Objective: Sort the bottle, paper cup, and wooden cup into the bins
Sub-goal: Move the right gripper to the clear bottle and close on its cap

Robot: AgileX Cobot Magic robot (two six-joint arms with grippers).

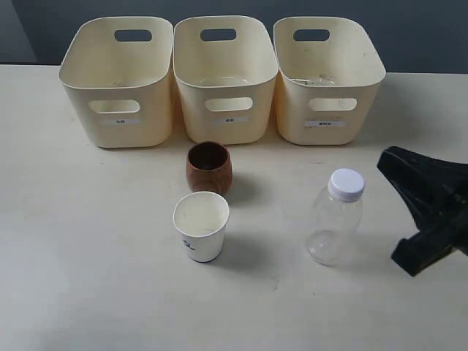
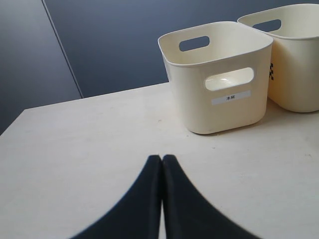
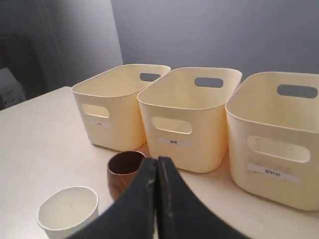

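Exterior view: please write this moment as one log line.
bottle, paper cup, wooden cup: on table | bins: empty | right gripper: shut

left hand (image 2: 161,162) fingers pressed together, empty; right hand (image 3: 157,164) likewise closed, empty.

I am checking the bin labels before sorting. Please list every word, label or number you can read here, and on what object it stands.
"木杯": white label on the front of the left bin, read in the left wrist view.
Label on the middle bin: too small and blurred to read.
Label on the right bin: blurred, unreadable.
Dark blue mark on the paper cup: too small to read.
Bottle and wooden cup: no text visible.
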